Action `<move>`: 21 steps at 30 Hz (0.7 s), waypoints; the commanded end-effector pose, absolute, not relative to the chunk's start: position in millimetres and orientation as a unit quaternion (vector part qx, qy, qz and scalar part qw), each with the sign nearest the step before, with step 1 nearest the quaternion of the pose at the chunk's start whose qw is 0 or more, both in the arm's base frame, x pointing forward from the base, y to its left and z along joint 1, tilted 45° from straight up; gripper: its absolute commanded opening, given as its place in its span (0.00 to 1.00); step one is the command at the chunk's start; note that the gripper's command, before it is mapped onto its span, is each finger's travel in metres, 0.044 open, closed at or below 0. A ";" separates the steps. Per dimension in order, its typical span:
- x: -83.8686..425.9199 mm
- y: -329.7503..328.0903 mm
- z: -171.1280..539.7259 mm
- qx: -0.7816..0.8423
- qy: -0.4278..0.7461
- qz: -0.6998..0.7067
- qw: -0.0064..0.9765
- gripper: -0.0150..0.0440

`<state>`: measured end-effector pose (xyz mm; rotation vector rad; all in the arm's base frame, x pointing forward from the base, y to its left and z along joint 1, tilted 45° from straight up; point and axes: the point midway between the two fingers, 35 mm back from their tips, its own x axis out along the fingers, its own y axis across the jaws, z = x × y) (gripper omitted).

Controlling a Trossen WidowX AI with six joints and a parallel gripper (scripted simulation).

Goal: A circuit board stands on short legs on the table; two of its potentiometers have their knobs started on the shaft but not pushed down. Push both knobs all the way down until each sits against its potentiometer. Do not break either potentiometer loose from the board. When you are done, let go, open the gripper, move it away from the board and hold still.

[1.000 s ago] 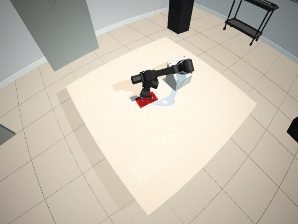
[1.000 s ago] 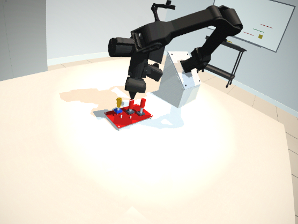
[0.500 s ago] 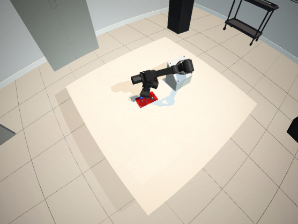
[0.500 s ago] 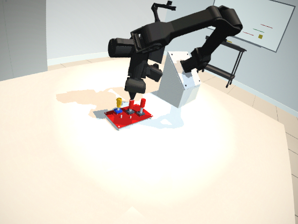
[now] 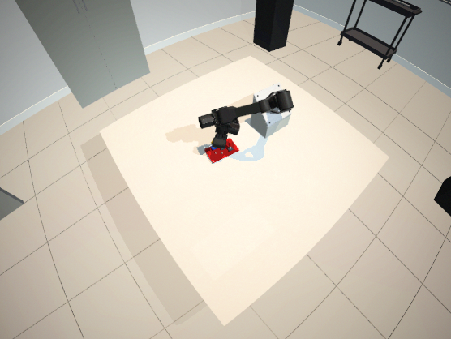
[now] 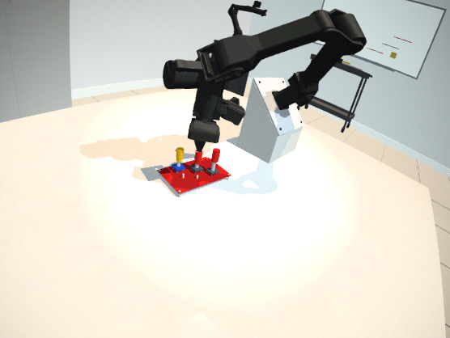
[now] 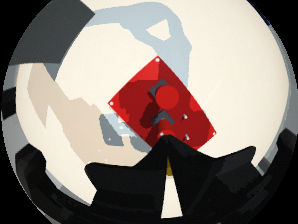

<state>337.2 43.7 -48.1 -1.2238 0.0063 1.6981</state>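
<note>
The red circuit board [image 5: 213,159] [image 6: 183,186] [image 7: 134,95] stands on short legs. It bears a yellow knob [image 6: 180,155] over a blue potentiometer [image 6: 178,167], a middle red knob [image 6: 198,158] [image 7: 164,128] over a dark potentiometer [image 6: 196,168], and a right red knob [image 6: 215,155] [image 7: 167,97] over another dark potentiometer [image 6: 212,171]. Pale shaft shows below each red knob, most below the right one. My gripper [image 6: 199,149] [image 7: 166,138] is shut and empty, pointing down with its tips at the middle knob's top; contact is unclear. The top view hides the tips behind the wrist.
Two small pale posts [image 6: 183,175] [image 6: 197,177] stand on the board in front of the potentiometers. A grey-white box with a sloping face [image 5: 272,122] [image 6: 263,125] stands behind and right of the board, near the arm's base.
</note>
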 end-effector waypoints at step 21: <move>336.9 45.3 -49.8 -0.503 0.003 0.703 0.503 0.25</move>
